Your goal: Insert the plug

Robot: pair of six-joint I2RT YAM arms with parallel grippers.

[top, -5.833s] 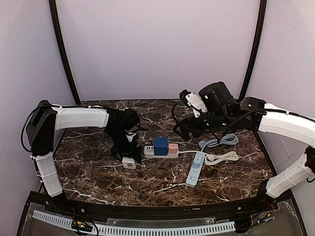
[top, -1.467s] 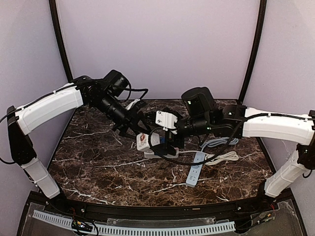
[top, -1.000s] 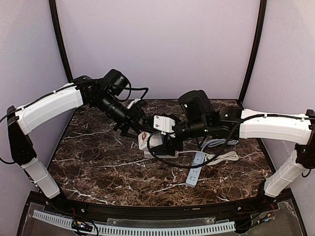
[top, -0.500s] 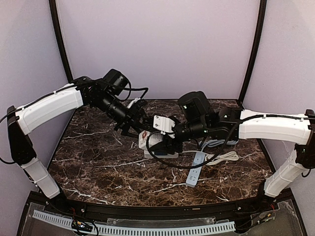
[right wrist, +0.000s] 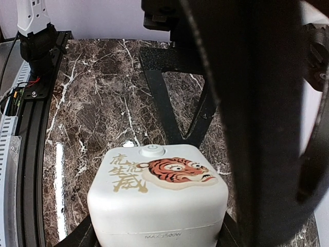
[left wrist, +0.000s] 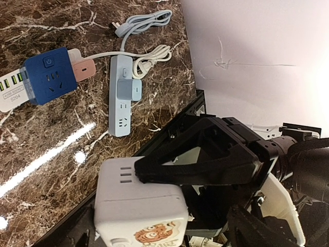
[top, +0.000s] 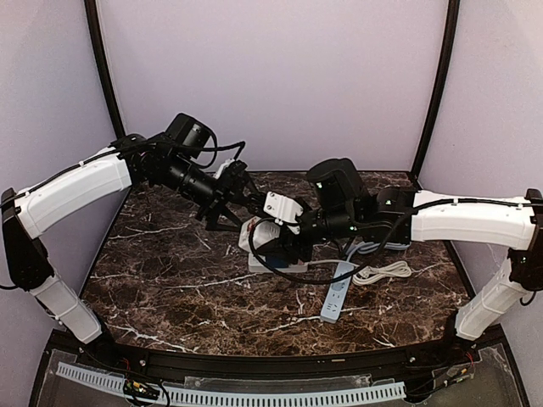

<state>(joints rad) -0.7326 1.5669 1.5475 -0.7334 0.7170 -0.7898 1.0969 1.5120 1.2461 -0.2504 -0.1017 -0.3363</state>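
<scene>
White tiger-print cube plug point(right wrist: 157, 200), aloft, power strip point(left wrist: 9, 90) lying flat

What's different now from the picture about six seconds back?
The left gripper lifted the white tiger cube off the table and carried it upward. The right gripper swung in from the back right to meet it; the cube now sits between both. The white power strip, blue strip and cords stayed put.
</scene>
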